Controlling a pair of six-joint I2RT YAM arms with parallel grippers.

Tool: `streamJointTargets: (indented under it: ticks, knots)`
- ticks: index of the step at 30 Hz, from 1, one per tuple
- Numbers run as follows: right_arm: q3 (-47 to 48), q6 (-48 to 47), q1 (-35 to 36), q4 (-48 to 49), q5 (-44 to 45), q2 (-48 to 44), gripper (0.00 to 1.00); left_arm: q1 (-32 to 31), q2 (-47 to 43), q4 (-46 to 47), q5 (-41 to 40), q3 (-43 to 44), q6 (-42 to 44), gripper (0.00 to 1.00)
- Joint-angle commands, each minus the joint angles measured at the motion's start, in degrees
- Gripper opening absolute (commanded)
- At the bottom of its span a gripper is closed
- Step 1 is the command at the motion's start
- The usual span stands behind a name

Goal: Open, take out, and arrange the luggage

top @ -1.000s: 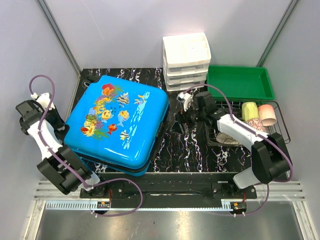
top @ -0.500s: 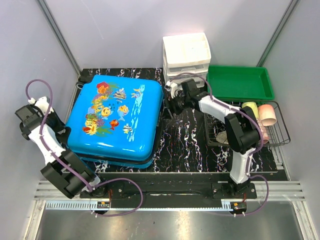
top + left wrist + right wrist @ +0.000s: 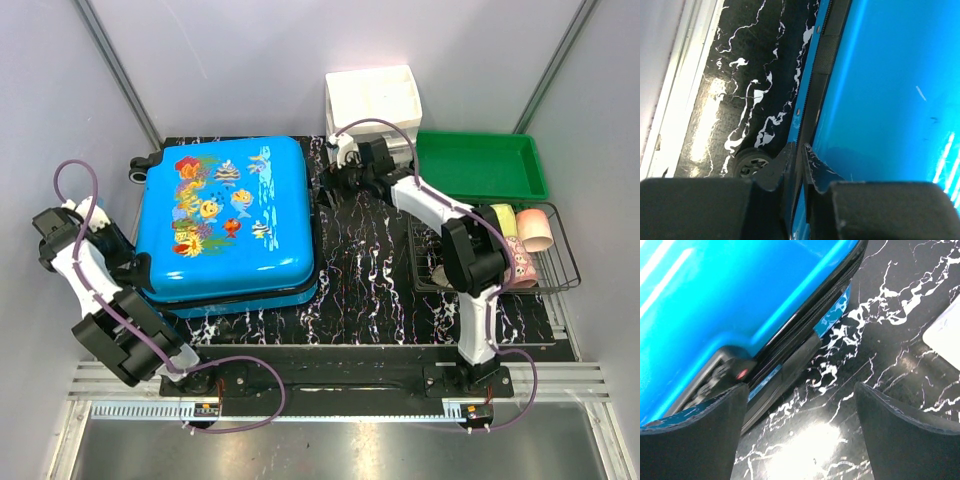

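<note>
The luggage [image 3: 225,215] lay long-axis up-frame, just right of my left end effector [image 3: 798,152], narrowed at its seam, grip unclear; my right end effector [image 3: 801,390] gaped wide.

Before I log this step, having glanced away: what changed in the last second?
The luggage turned counterclockwise and now lies square to the table, farther back. The right gripper, open, reached from mid-table to its far right corner. The left gripper stayed at its left edge; organiser, tray and rack did not move.
</note>
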Motion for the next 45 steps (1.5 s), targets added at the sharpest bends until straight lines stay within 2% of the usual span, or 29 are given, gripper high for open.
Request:
streamJointTargets:
  ticks: [1,5,9,11,12,13,14,15,16,17,18,19,20,23,25,29,32,39,42,45]
  knots:
    - [-4.3,-2.1,2.5,3.4,-2.3,-14.7,0.97,-1.8,-2.5,-5.8,8.4,2.8,-4.7,0.13]
    - [-11.7,-4.4,2.4,1.7,-2.4,-24.3,0.98,-1.3,-5.8,-7.3,8.5,5.0,-8.5,0.01]
    - [-18.7,-6.8,2.6,-3.4,-4.3,-32.4,0.99,-1.0,-8.0,-8.9,7.7,7.1,-10.7,0.0]
    - [-20.4,-8.2,2.7,-5.6,-4.5,-35.8,0.99,-1.0,-7.8,-12.1,9.4,9.7,-6.9,0.16]
    - [-22.0,-8.5,2.7,-7.7,-4.5,-36.7,0.99,-1.1,-7.5,-14.3,10.2,11.0,0.7,0.26]
    - [-22.6,-9.4,2.7,-8.6,-4.5,-38.3,0.99,-0.9,-7.0,-19.1,11.2,13.7,4.7,0.44]
    - [-23.3,-9.8,2.7,-9.3,-4.6,-38.9,0.99,-0.8,-6.3,-22.6,12.1,15.6,16.0,0.51]
    - [-24.3,-10.2,2.7,-10.8,-4.8,-39.7,0.99,-0.8,-5.5,-27.2,13.2,17.8,22.8,0.55]
    - [-24.7,-11.3,2.7,-11.6,-5.1,-40.6,0.99,-0.5,-4.9,-36.8,14.5,22.5,29.6,0.65]
    - [-24.9,-11.5,2.8,-12.2,-5.3,-41.1,0.99,-0.5,-4.0,-40.8,14.5,24.5,40.9,0.7]
    - [-25.4,-11.8,2.7,-13.3,-5.4,-41.5,0.99,-0.5,-4.0,-43.8,13.8,26.2,43.3,0.74]
    - [-25.5,-12.7,2.6,-14.1,-6.4,-42.0,1.0,-0.7,-4.5,-43.8,9.5,27.2,45.3,0.83]
    - [-25.6,-13.4,2.7,-15.0,-7.3,-42.1,0.99,-0.7,-6.2,-43.8,7.1,26.8,52.7,0.86]
    - [-26.0,-15.3,2.8,-17.9,-10.5,-42.0,0.99,-1.8,-8.5,-43.8,-2.7,22.9,66.9,0.87]
    - [-26.3,-16.1,3.1,-19.4,-11.9,-41.6,0.99,-1.7,-9.8,-43.8,-6.5,19.7,71.9,0.86]
    - [-26.3,-16.7,4.5,-20.0,-12.5,-40.5,0.99,-1.9,-10.8,-43.8,-7.9,14.0,82.0,0.84]
    - [-25.7,-16.7,5.8,-20.0,-12.3,-39.7,0.98,-1.9,-9.7,-43.8,-8.3,10.7,86.5,0.84]
    - [-26.5,-17.0,9.6,-18.6,-11.2,-39.1,0.98,-3.3,-1.8,-43.8,-6.3,10.0,87.7,0.81]
    - [-26.8,-16.5,10.6,-18.8,-12.0,-39.3,0.96,-3.7,-2.0,-43.0,-6.0,7.3,88.0,0.78]
    - [-28.6,-15.8,12.2,-17.6,-12.0,-39.6,0.94,-4.7,-3.7,-40.8,-5.5,3.9,87.4,0.71]
